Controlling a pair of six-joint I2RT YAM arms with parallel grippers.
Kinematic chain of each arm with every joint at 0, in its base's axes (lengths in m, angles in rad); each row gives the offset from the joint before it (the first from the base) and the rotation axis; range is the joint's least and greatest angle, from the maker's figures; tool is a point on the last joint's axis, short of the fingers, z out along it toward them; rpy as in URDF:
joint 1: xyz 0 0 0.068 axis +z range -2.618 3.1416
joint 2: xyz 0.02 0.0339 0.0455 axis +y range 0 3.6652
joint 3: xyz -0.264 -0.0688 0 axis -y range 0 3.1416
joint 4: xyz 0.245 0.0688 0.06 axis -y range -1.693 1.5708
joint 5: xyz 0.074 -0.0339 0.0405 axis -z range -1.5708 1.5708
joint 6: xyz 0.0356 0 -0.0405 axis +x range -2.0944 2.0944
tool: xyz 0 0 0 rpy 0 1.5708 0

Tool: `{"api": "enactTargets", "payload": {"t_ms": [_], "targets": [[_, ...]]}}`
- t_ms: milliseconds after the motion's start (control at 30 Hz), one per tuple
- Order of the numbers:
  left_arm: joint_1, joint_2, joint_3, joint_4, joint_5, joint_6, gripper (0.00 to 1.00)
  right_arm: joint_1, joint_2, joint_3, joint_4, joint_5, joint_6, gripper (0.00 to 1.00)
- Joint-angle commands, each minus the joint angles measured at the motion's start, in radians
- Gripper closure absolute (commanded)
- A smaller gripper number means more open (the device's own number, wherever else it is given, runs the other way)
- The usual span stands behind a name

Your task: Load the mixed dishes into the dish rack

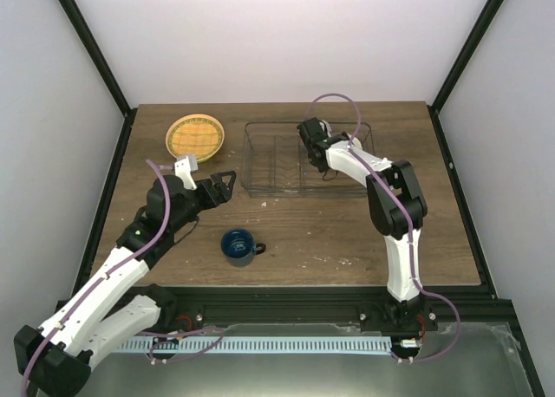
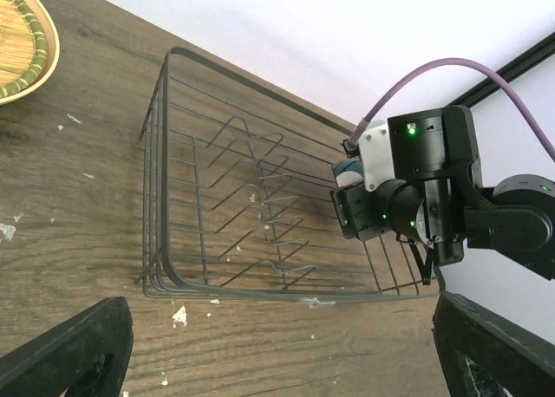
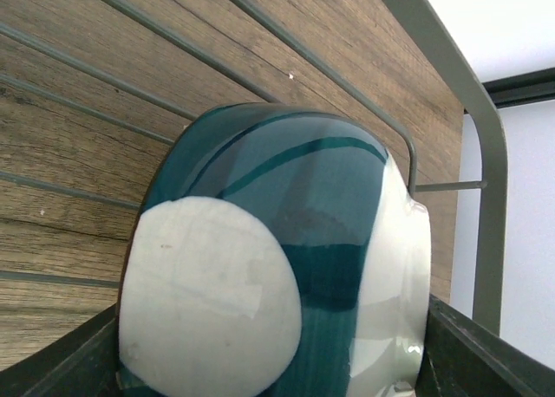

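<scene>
One cup (image 3: 286, 267) | glossy teal, white patches | in wire dish rack (image 2: 156, 206)

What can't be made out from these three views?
Right wrist view: the small blue-and-white cup fills the frame between the fingers; whether it rests on the dish rack is not visible.
Top view: the right end effector covers the cup.
Left wrist view: the yellow-orange plate is cut off by the left edge; the cup is mostly behind the right end effector.
Top view: the dark blue mug is too small to see inside.
</scene>
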Motion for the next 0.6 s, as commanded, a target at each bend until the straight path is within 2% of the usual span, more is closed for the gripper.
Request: {"api": "enactTargets", "payload": {"t_ms": [0,100,233,400,567], "targets": [[0.003,0.005,0.014,0.011,0.009,0.014,0.04,0.012,0.013,0.014,-0.077,-0.171,0.028,0.21],[0.002,0.009,0.018,0.011,0.010,0.015,0.04,0.015,0.018,0.020,-0.092,-0.183,0.021,0.20],[0.004,0.018,0.020,0.013,0.016,0.017,0.04,0.017,0.021,0.018,-0.096,-0.185,0.015,0.10],[0.004,0.025,0.025,0.013,0.018,0.019,0.04,0.018,0.016,0.014,-0.086,-0.196,0.008,0.03],[0.005,0.031,0.028,0.015,0.019,0.019,0.04,0.025,0.012,0.013,-0.081,-0.186,0.003,0.02]]}}
